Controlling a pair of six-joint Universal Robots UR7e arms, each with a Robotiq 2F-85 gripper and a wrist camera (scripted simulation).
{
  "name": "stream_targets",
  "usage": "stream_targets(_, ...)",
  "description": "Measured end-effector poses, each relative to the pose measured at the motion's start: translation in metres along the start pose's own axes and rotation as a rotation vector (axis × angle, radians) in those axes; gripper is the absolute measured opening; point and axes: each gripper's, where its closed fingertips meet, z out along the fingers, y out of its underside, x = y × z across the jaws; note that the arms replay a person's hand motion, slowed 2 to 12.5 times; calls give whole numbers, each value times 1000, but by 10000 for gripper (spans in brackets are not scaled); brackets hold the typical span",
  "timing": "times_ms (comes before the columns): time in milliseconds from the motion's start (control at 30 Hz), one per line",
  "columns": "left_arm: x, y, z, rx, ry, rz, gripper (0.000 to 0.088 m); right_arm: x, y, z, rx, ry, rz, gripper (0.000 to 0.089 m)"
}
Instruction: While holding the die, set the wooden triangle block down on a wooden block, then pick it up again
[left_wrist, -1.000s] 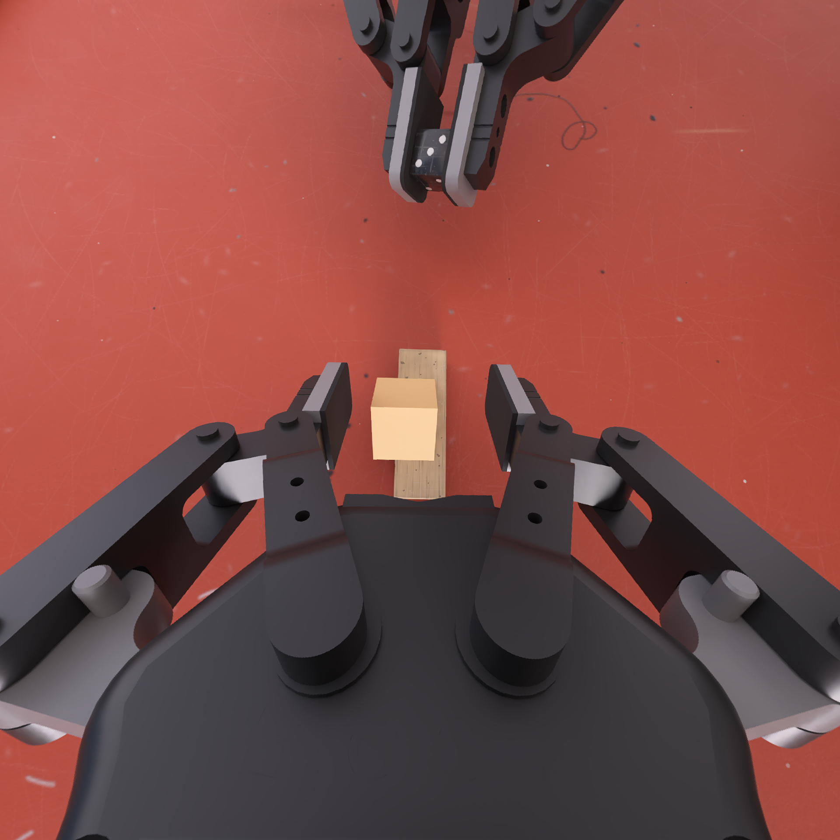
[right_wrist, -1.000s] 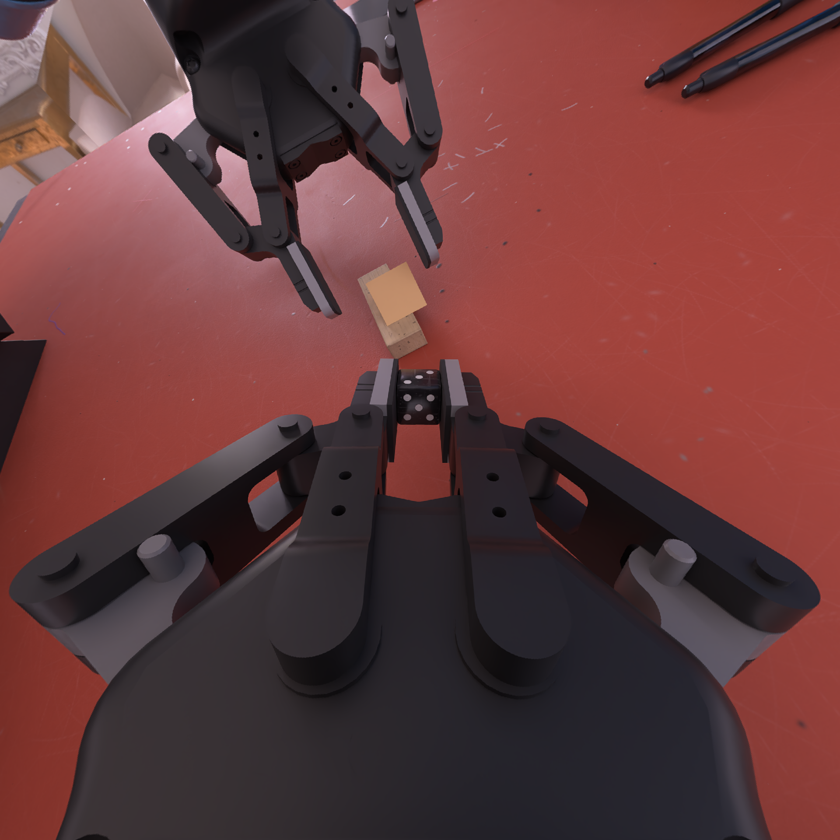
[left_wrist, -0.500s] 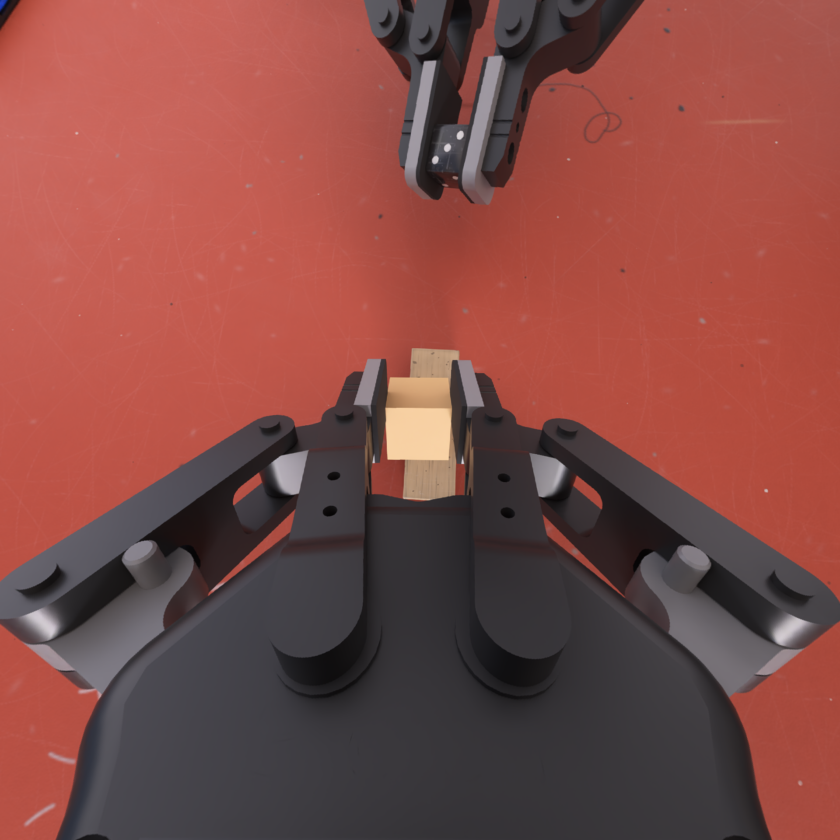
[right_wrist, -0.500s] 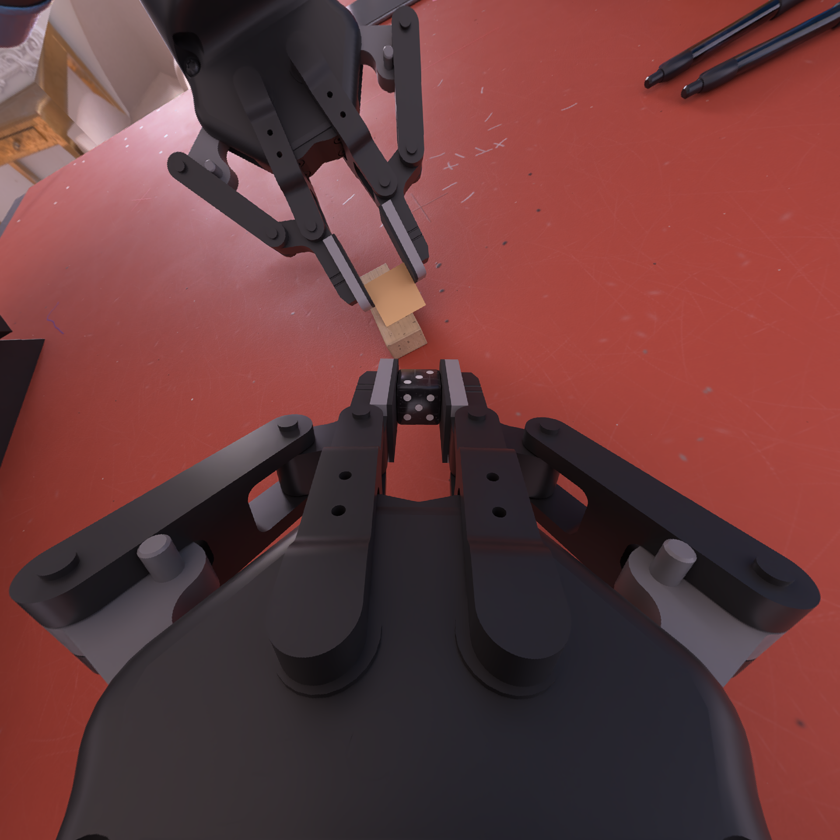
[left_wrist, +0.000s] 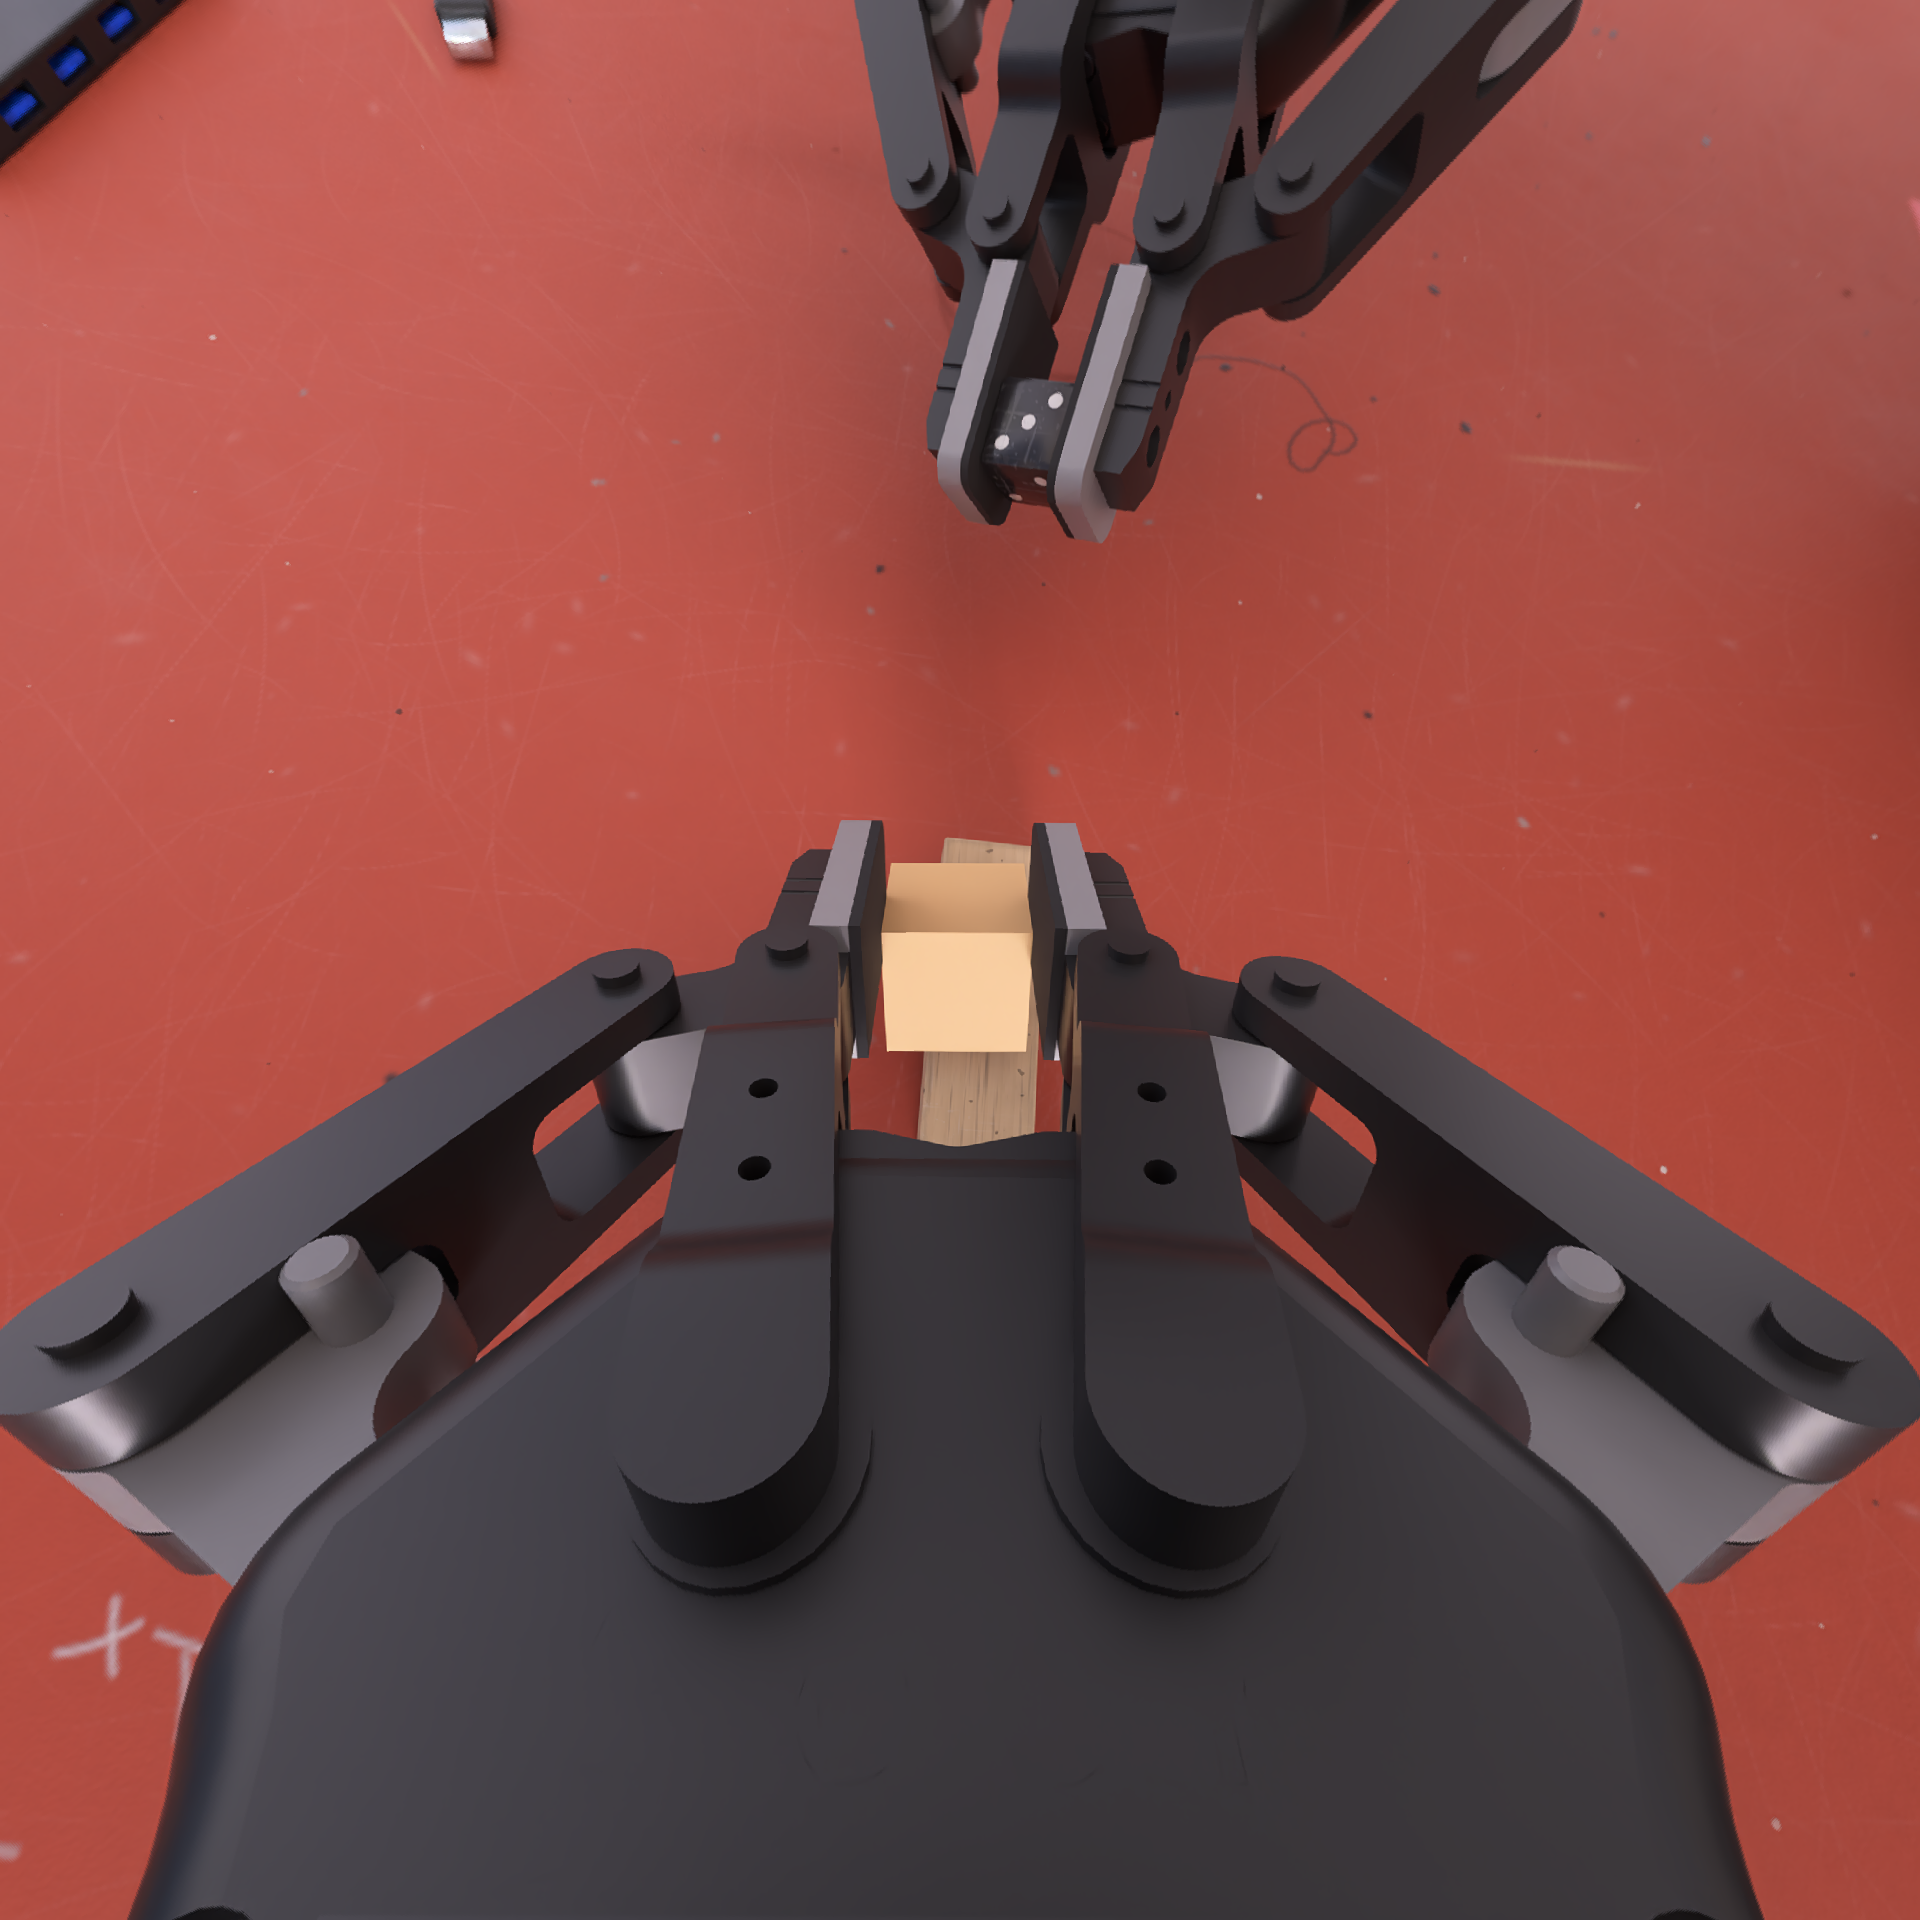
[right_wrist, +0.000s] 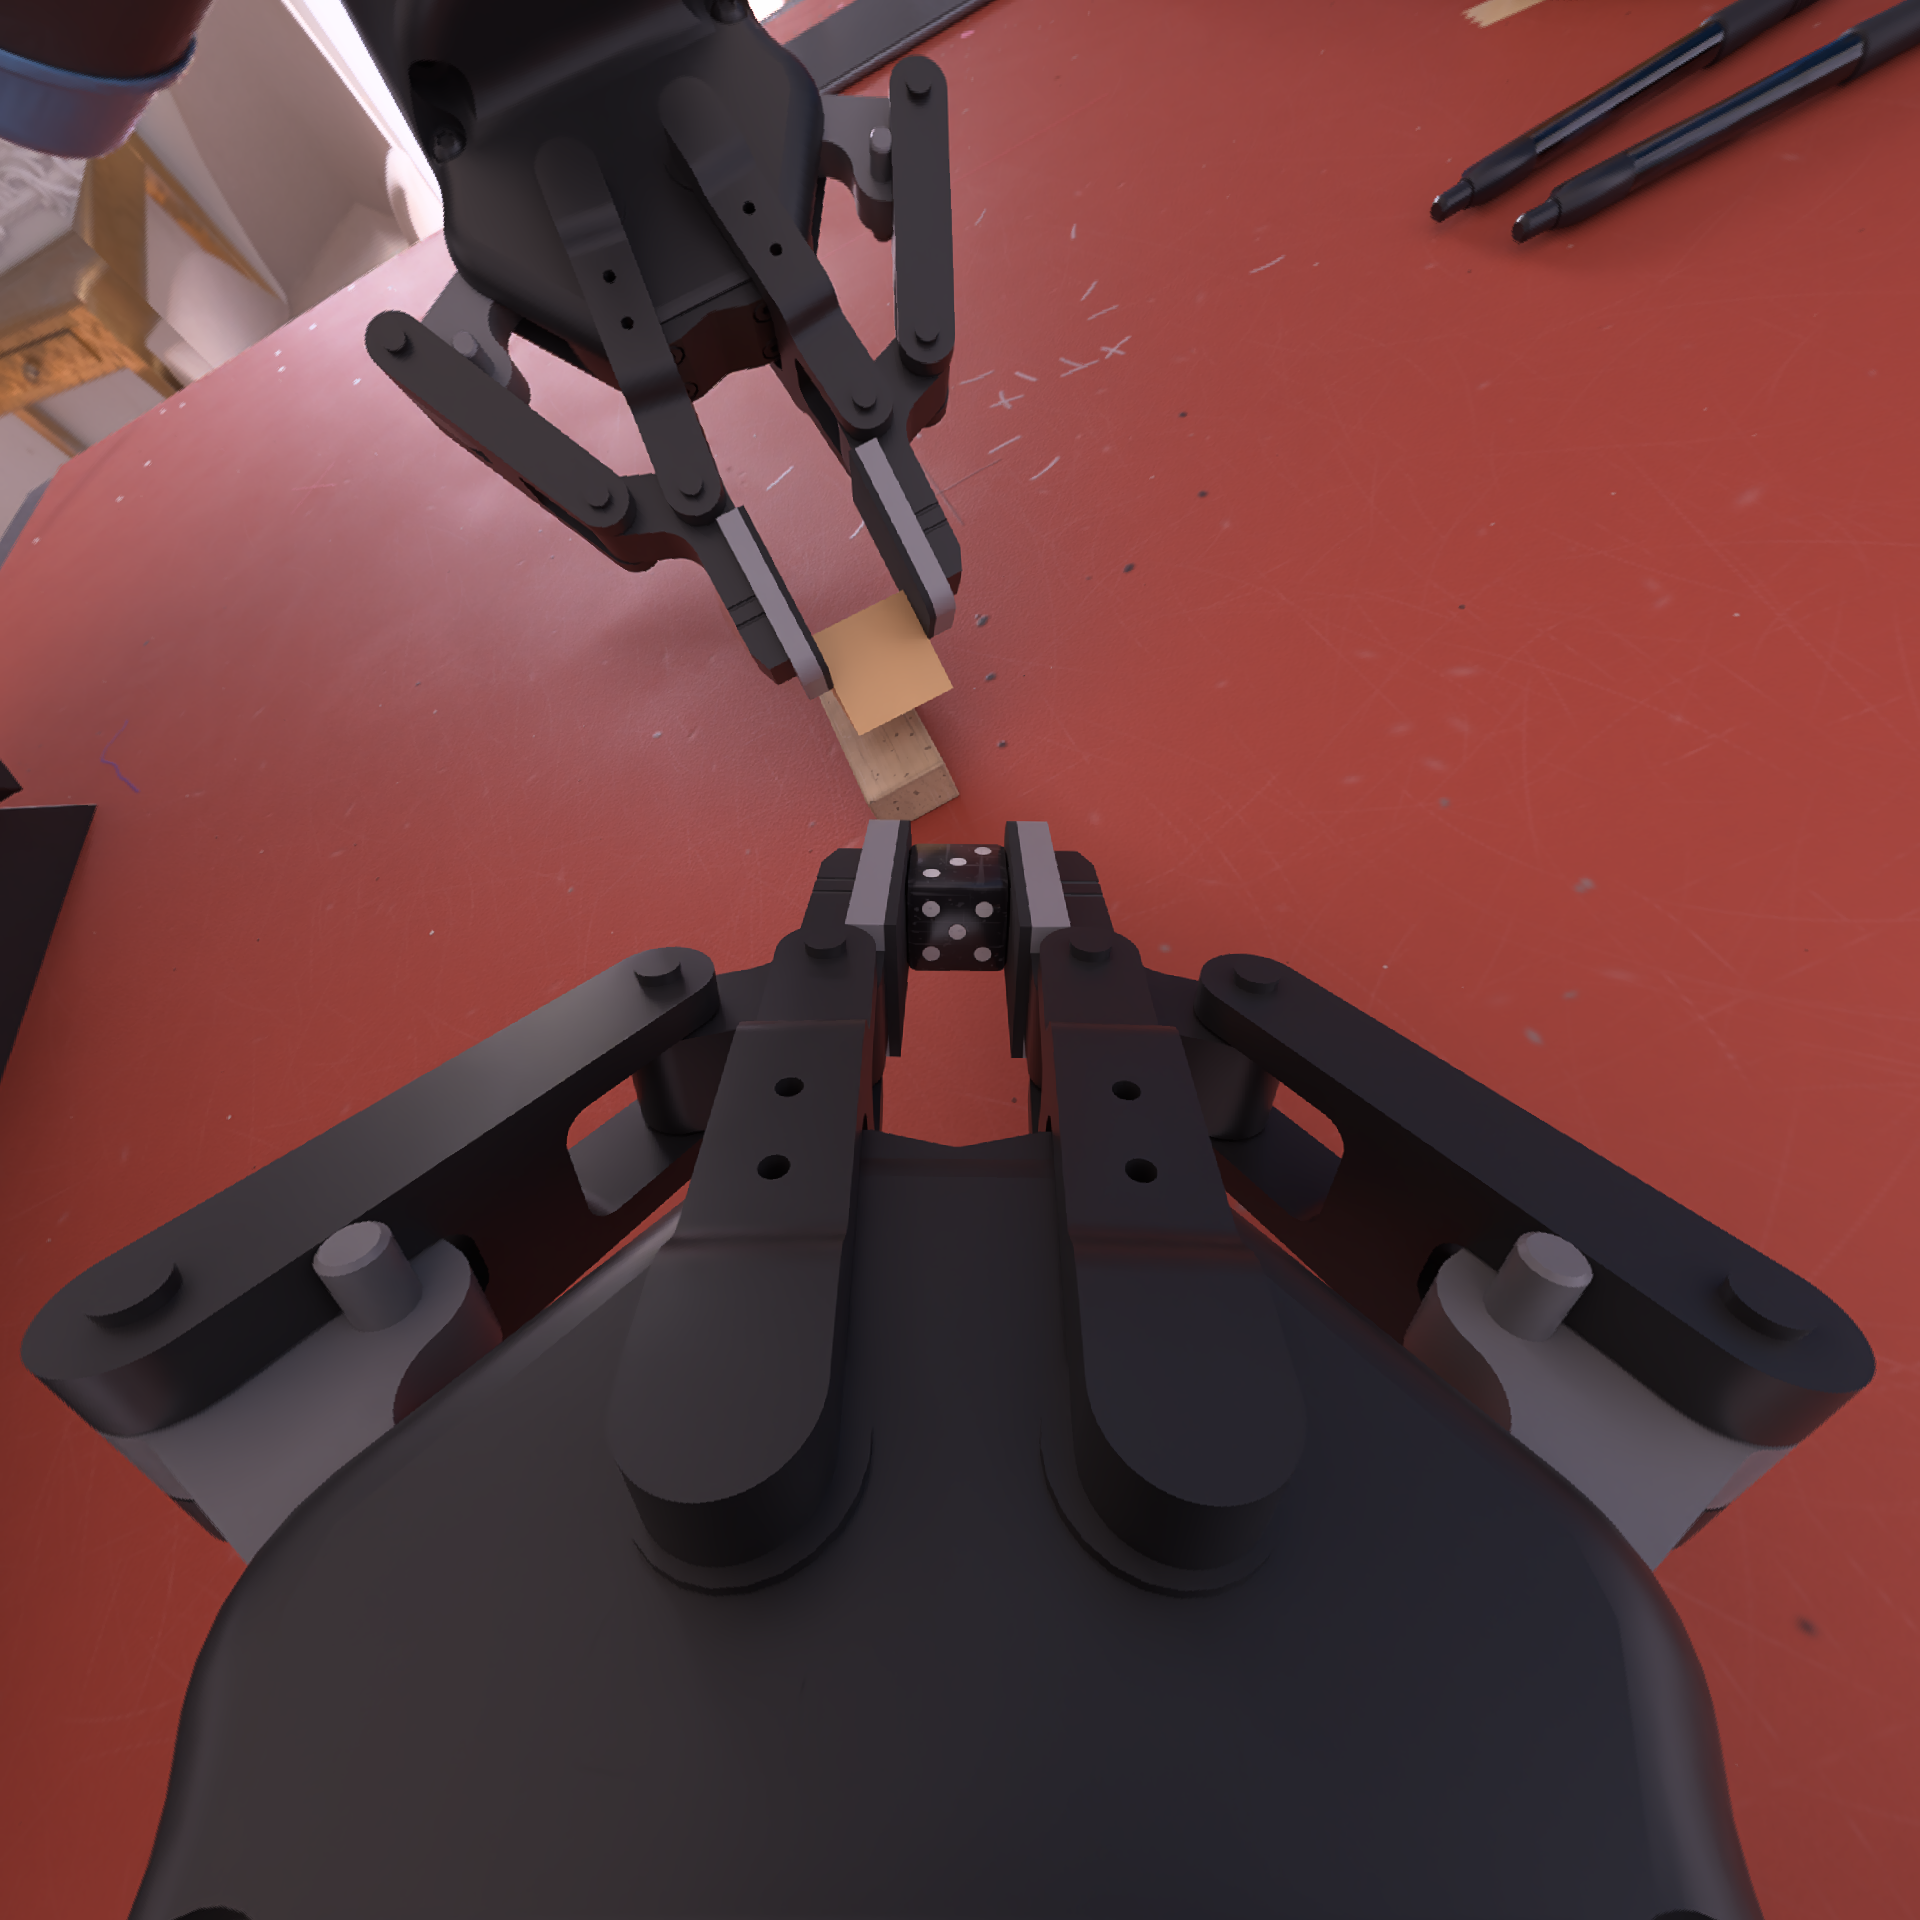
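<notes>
My left gripper (left_wrist: 957, 883) is shut on the light orange wooden triangle block (left_wrist: 956, 987), held just above a long pale wooden block (left_wrist: 977, 1101) that lies on the red table. In the right wrist view the left gripper (right_wrist: 873, 649) holds the triangle block (right_wrist: 891, 675) over the far end of the wooden block (right_wrist: 902, 771). My right gripper (right_wrist: 957, 873) is shut on a black die (right_wrist: 956, 920) with white dots, raised above the table. The right gripper (left_wrist: 1023, 509) with the die (left_wrist: 1023, 436) also shows ahead in the left wrist view.
Two dark pens (right_wrist: 1662, 114) lie at the far right of the red table (right_wrist: 1455, 727). A dark device with blue ports (left_wrist: 62, 73) and a small metal piece (left_wrist: 464, 26) lie at the far left. The table edge (right_wrist: 208, 384) is to the left.
My left gripper closed on the triangle block as it sat on the wooden block, then rose a little with it. The right gripper kept still, holding the die.
</notes>
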Motion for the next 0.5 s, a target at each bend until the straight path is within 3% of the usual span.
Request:
stream_targets(267, -3, -5, -6, 68, 32, -53, 250, 7, -7, -5, 51, 28, 6, 159)
stream_targets(500, -12, -4, -11, 80, -2, -30, 250, 12, -15, -10, 108, 45, 20, 159)
